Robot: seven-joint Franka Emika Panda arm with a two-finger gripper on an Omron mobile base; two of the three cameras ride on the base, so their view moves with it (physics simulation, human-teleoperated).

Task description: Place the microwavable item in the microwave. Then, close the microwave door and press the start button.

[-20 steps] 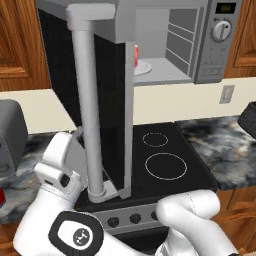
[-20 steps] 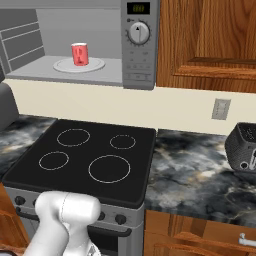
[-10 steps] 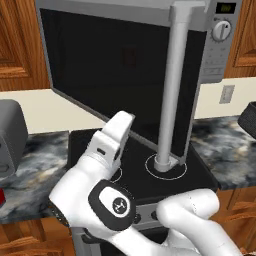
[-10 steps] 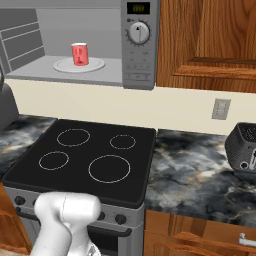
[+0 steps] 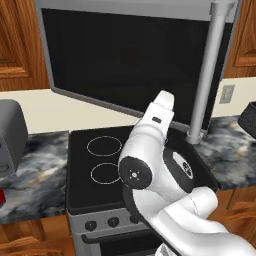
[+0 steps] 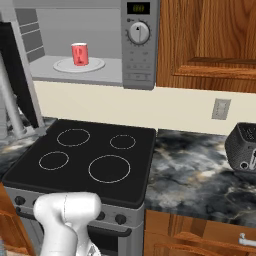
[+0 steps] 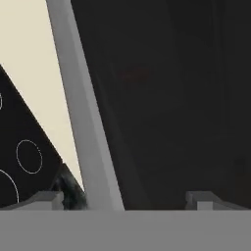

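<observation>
**Cup on the plate, door partly swung**

The red cup [image 6: 79, 53] stands upright on the white plate [image 6: 95, 65] inside the microwave [image 6: 135, 75], at about 11 o'clock in the right base view. The control panel with its round dial [image 6: 138, 33] sits just to the cup's right. The door [image 5: 130, 60] hangs part-open over the black stove [image 6: 85, 160]; its long grey handle [image 5: 207, 75] runs down at 1 o'clock in the left base view. The tool [image 7: 122, 198] stands open, fingertips [image 7: 46, 197] spread wide, close against the dark door glass and holding nothing. A dark toaster [image 6: 242, 147] rests on the marbled surface [image 6: 195, 165] at 3 o'clock.
</observation>
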